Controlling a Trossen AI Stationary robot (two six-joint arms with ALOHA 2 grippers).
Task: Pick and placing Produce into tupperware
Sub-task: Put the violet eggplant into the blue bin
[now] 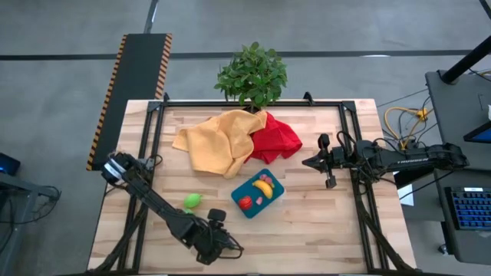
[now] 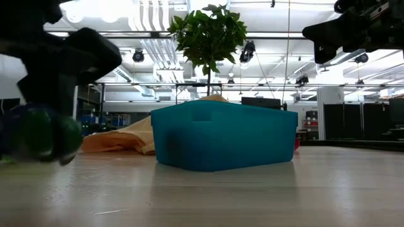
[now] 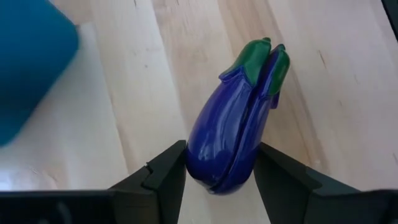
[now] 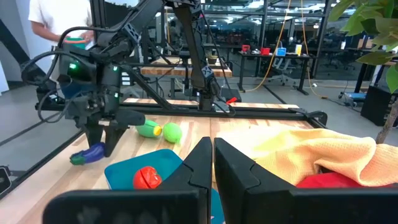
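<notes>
Left tool [image 3: 217, 177] at lower centre of the high view, fingers on both sides of the purple eggplant [image 3: 233, 134] at its fat end, touching it — grip looks closed, firm. Glossy hard plastic, likely light and slippery; take it mid-body, not the tapered green cap. Teal tupperware [image 1: 258, 193] mid-frame, tomato [image 1: 245, 202] and banana [image 1: 265, 186] inside. Right tool [image 1: 331, 182] clenched empty, centre right — idle above the counter [image 1: 307, 230].

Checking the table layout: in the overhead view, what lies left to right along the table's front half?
Green piece → left gripper on the eggplant → tupperware → right gripper.
</notes>
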